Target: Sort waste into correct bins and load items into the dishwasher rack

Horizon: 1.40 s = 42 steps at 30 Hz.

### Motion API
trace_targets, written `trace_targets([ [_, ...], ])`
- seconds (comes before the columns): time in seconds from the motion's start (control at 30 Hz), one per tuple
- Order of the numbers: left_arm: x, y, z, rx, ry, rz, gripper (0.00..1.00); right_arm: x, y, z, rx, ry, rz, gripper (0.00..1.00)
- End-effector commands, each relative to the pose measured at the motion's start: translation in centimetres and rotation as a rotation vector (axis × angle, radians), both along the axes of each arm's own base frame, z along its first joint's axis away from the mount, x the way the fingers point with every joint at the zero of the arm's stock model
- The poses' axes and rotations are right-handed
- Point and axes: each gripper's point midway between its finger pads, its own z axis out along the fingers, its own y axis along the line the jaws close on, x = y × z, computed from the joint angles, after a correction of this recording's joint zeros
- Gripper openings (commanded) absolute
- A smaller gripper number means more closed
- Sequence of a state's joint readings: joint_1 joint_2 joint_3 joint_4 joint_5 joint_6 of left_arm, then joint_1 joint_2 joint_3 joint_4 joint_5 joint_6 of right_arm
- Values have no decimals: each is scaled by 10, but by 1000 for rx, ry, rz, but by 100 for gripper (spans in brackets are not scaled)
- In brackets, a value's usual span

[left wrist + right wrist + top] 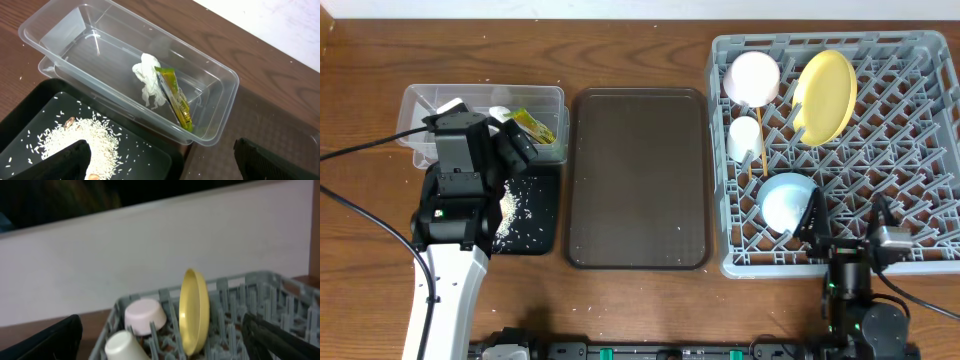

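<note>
Over a brown wooden table (pixel 620 50) edged by a white wall, the overhead view shows one clear tub (pixel 420 100), one black tray (pixel 545 215), one brown tray (pixel 638 180) and one grey rack (pixel 910 150). The rack holds one bowl (pixel 752 77), one cup (pixel 744 138), one yellow plate (pixel 825 95), one blue dish (pixel 788 202) and chopsticks (pixel 758 150) too fine to count. From the left wrist, one tissue (pixel 147 80) and one wrapper (pixel 175 97) lie in the tub and rice (pixel 82 135) lies on the black tray, with the left gripper (pixel 162 155) spread wide and empty above them. From the right wrist, the right gripper (pixel 160 330) is spread wide at the rack's near edge, and the plate stands on edge.
</note>
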State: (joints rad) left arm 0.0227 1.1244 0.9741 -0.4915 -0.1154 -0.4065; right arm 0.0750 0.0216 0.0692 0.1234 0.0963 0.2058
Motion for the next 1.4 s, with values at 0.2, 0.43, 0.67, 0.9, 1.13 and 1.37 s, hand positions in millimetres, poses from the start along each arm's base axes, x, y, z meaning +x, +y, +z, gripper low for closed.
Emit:
trace_targets([
  [0.2,1,3,6,16,-9,2,94,6,6,-34,-81,74,30,99],
  [0.43,1,3,6,16,-9,1,94,7,6,-65,-86,199,32,99],
  [0.67,1,3,6,16,-10,2,94,6,6,-75,-158,240,32,99],
  [0.9,1,3,6,16,-9,1,95,6,6,-75,-286,239,25,99],
  [1.13,1,3,6,16,-9,1,94,6,6,-75,-286,239,25,99],
  [1.37,1,3,6,16,-10,2,94,6,6,-75,-287,240,25,99],
])
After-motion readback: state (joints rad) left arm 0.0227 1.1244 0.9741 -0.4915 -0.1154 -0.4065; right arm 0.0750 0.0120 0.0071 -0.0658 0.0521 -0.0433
